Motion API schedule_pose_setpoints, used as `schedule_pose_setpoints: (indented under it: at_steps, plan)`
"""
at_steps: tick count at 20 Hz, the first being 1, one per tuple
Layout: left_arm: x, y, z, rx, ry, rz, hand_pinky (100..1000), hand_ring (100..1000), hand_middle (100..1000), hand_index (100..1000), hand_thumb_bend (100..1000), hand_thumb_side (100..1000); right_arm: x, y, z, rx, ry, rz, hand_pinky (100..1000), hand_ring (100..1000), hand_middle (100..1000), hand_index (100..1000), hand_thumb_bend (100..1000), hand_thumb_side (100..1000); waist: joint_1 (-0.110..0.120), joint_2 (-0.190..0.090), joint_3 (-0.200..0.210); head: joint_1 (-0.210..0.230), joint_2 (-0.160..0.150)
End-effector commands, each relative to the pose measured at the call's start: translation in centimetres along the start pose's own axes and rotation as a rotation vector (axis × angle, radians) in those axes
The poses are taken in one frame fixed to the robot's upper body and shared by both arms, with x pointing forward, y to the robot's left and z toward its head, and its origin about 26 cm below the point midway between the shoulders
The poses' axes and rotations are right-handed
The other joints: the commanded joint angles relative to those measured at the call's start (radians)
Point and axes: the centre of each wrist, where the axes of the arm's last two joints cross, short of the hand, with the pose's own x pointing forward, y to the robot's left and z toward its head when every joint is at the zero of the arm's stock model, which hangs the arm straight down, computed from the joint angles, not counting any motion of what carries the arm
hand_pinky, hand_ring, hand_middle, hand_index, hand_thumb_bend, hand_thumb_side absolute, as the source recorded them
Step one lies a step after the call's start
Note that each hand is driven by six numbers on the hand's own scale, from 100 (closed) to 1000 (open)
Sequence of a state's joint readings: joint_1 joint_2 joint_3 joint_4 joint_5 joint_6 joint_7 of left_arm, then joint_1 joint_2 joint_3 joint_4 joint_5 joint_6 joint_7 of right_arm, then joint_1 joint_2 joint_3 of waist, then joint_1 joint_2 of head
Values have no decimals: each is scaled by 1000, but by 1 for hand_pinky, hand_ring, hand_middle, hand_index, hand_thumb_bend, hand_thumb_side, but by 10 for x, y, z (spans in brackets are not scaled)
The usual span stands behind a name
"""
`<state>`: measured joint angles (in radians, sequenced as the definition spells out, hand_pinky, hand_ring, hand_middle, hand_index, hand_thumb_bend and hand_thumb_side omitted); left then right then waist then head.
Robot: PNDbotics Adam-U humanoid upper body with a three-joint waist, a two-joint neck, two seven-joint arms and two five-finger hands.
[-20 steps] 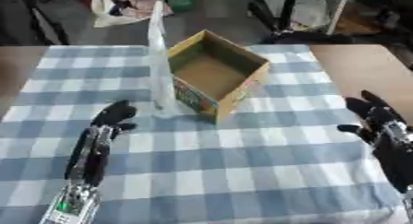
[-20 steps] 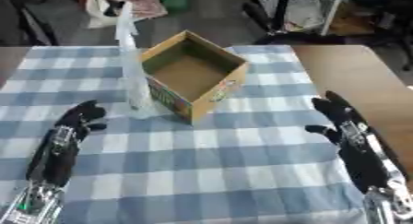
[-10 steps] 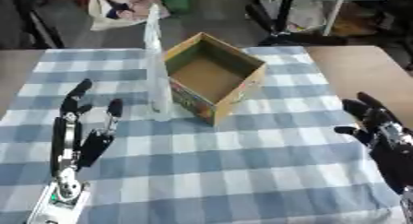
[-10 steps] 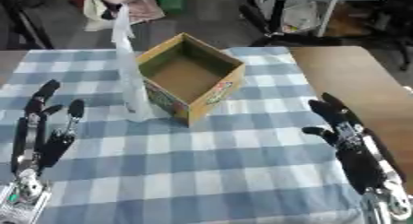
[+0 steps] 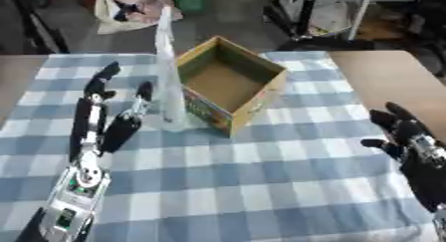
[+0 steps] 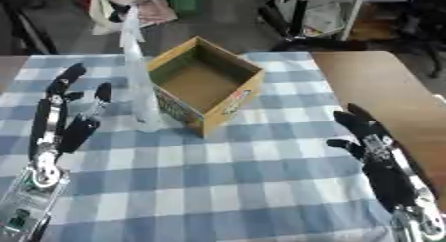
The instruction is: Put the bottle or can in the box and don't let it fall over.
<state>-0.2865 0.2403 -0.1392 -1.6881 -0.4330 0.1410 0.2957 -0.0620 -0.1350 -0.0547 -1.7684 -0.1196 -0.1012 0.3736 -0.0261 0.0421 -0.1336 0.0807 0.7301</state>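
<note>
**Bottle upright beside the box, both hands open and apart from it**

The bottle (image 5: 167, 71) is a tall, thin, clear one that stands upright on the checked cloth, just off the left wall of the cardboard box (image 5: 228, 84). Whether bottle and box touch cannot be told; they are at least just beside each other.

The left hand (image 5: 106, 114) is raised at the left of the table with its fingers (image 5: 94, 89) straight and pointing away from the robot, spread a little, holding nothing. Its thumb (image 5: 142, 92) reaches toward the lower part of the bottle and lies near it, with a gap of cloth showing between them. Behind the hand, the forearm runs down to the lower left corner, silver with a small green spot.

The right hand (image 6: 370, 141) lies at the right edge of the table, fingers straight and relaxed, also holding nothing. It is well apart from both bottle and box.

The box is open at the top, set corner-on to the robot, with a brown inside in which nothing shows, and a printed, coloured band on its near left wall.

The cloth (image 5: 261, 181) has blue and white checks and covers most of the table; bare brown tabletop (image 5: 383, 76) shows at the right. Beyond the far edge lie a pale bag (image 5: 131, 7) and dark stands.
</note>
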Motion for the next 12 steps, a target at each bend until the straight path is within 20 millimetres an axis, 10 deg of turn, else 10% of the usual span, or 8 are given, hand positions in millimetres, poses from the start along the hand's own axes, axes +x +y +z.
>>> schedule_pose_setpoints:
  at_steps: [1, 12]
  plan:
    - [5, 7, -15, 24, -23, -30, 814, 936, 833, 934, 430, 758, 5, -2, -3, 9, -15, 9, 752, 1000, 881, 997, 100, 802, 2, -11, -4, 4, -13]
    - [-1, 3, -44, 24, 4, -80, 810, 931, 824, 931, 393, 782, 5, 0, -4, 21, -15, 3, 753, 1000, 880, 998, 100, 805, 5, -8, -25, 6, -14]
